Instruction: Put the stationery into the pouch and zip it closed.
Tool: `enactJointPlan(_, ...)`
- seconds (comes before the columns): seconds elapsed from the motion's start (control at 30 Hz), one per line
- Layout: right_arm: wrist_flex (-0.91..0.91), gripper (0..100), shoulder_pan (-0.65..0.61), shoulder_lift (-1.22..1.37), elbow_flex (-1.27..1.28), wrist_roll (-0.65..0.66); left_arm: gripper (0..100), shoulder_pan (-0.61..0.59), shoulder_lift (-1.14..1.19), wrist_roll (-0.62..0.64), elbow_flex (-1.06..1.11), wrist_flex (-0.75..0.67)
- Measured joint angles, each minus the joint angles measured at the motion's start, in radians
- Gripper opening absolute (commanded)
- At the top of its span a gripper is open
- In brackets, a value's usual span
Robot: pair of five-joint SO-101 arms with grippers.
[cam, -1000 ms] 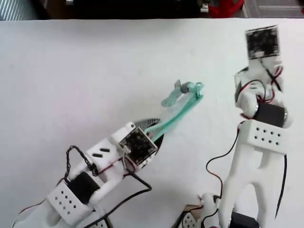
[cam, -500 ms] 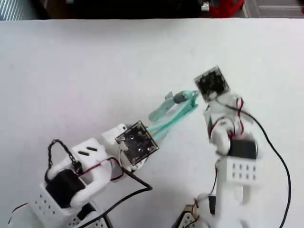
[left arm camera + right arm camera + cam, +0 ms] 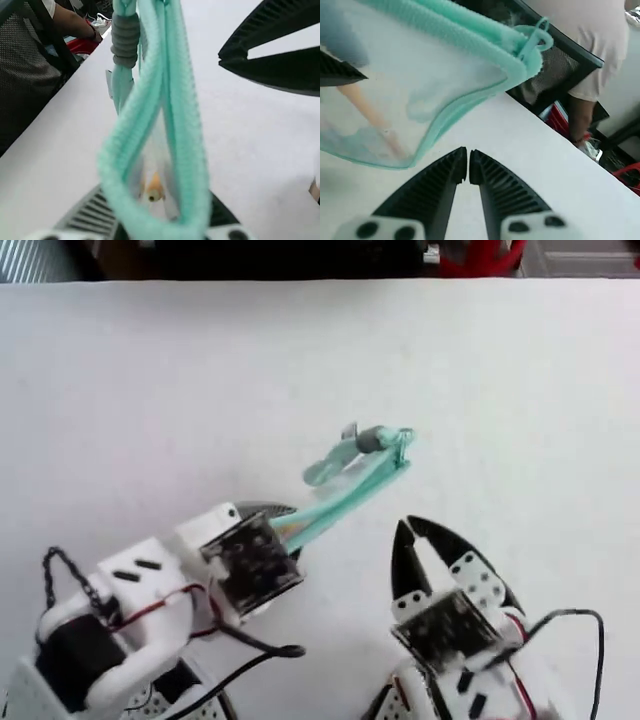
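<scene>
Your left gripper (image 3: 283,528) clamped a translucent mint-green pouch (image 3: 350,492) over the white table (image 3: 150,370), stretching toward 2 o'clock, a pencil (image 3: 367,117) inside. Your right gripper (image 3: 407,523), jaws closed empty, sat at its 5 o'clock.

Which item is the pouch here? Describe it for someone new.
On the white table, follow the left arm's pincer toward the centre. It grips a long translucent mint-green pouch with a thick zip edge, soft and flat, unlike the hard black right pincer beside it.
</scene>
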Motion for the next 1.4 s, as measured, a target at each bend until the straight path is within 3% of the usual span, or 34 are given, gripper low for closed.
enactJointPlan(0.2,0.077,28.4,-0.210,0.058,-0.176,-0.169,2,0.000,-0.005,-0.009,-0.242,0.176)
enactJointPlan(0.47,0.052,27.9,-0.345,0.141,-0.301,-0.232,2,0.006,-0.021,-0.009,-0.334,0.285)
enactJointPlan(0.7,0.038,32.5,-0.436,0.235,-0.334,-0.236,2,0.207,-0.021,-0.009,-0.334,0.328)
enactJointPlan(0.93,0.038,32.1,-0.434,0.242,-0.342,-0.180,2,0.232,-0.020,-0.009,-0.377,0.365)
enactJointPlan(1.13,0.038,15.3,-0.430,0.250,-0.342,-0.069,2,0.232,-0.026,-0.009,-0.537,0.433)
enactJointPlan(1.3,0.040,20.7,-0.531,0.250,-0.345,-0.012,2,0.302,-0.029,-0.009,-0.517,0.434)
enactJointPlan(1.4,0.040,16.8,-0.539,0.288,-0.353,-0.021,2,0.364,-0.031,0.008,-0.483,0.425)
